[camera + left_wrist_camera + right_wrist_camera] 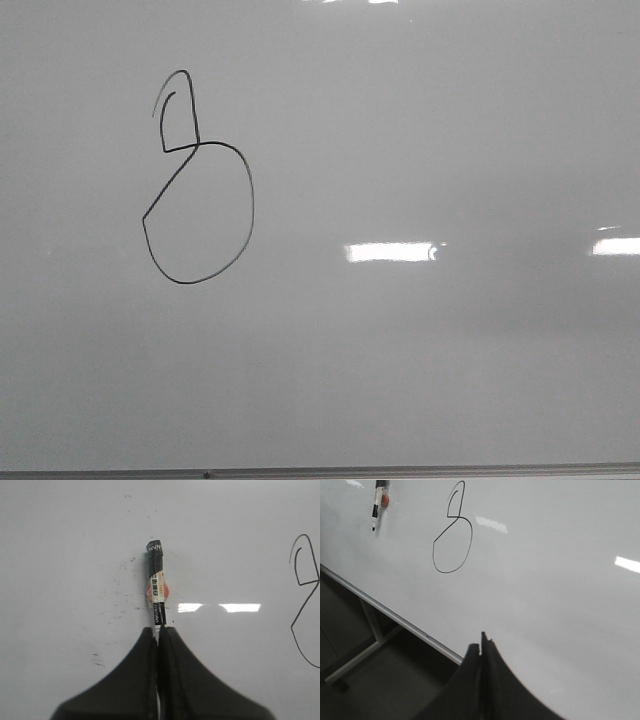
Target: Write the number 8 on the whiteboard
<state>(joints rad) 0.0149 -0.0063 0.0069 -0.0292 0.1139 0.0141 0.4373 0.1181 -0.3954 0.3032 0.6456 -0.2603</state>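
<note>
The number 8 (197,145) is a thin black line figure on the left part of the whiteboard (420,120), with a large round lower loop and a small narrow upper loop. My left gripper (159,629) is shut on a black and white marker (157,587) that points at the whiteboard (75,555), off to the side of the number 8 (299,584). I cannot tell whether the tip touches the board. My right gripper (481,647) is shut and empty, near the board's lower frame edge (395,615). The number 8 (455,517) and the marker (379,500) show in the right wrist view. No gripper shows in the front view.
Bright rectangular glare patches (392,252) lie on the board. A thin grey frame edge (400,470) runs along its bottom. Below the board a white stand leg (370,645) rises from a dark floor. Faint old smudges (120,570) mark the board near the marker.
</note>
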